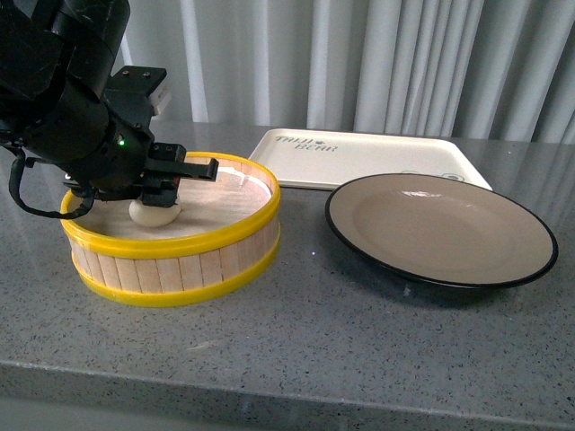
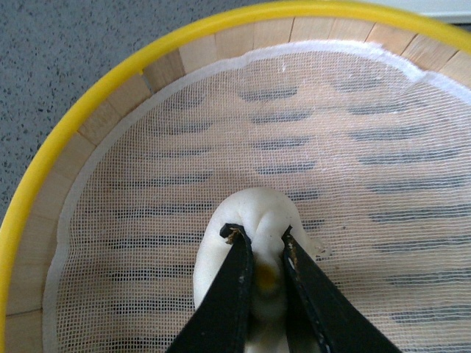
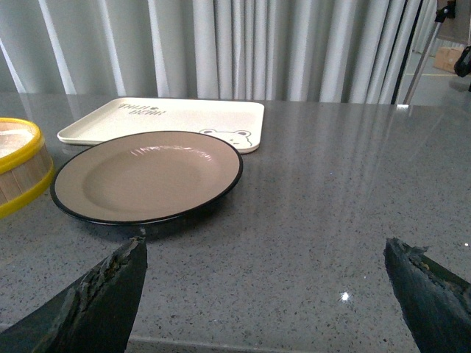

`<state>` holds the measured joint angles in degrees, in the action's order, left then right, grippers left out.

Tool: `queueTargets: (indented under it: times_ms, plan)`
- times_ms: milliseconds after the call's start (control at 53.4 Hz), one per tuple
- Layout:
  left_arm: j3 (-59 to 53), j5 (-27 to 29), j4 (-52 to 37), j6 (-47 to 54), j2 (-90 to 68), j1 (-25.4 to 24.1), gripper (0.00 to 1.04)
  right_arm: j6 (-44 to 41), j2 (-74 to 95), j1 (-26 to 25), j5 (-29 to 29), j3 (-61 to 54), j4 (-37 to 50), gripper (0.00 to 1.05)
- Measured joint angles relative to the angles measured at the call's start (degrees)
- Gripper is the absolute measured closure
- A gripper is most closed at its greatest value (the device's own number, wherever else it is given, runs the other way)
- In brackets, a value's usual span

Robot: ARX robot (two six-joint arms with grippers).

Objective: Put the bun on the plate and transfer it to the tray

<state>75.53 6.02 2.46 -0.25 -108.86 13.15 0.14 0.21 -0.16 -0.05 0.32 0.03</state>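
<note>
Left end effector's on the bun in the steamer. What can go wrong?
1. The left end effector pinches the soft bun narrowly, denting it; it may tear or slip.
2. The gauze liner under it may stick and lift.
3. A low carry to the plate could clip the steamer's yellow rim.

Round steamer basket, yellow rims and wooden-slat wall, stands at 9 o'clock on the grey speckled countertop. White mesh cloth lines its slatted floor, edge riding up the wall. Pale pleated curtains hang behind, 12 o'clock.
</note>
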Motion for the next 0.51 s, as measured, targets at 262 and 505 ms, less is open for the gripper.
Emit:
queueTargets:
  times_ms: [262,505]
  plan:
    - [0.5,-0.2,-0.9,2.1,5.0,2.2,1.00,0.0,0.0,0.0,0.0,0.0,0.0,0.08]
    - [3.7,-0.7,0.4,3.7,8.3,7.1,1.00,0.0,0.0,0.0,0.0,0.0,0.0,0.08]
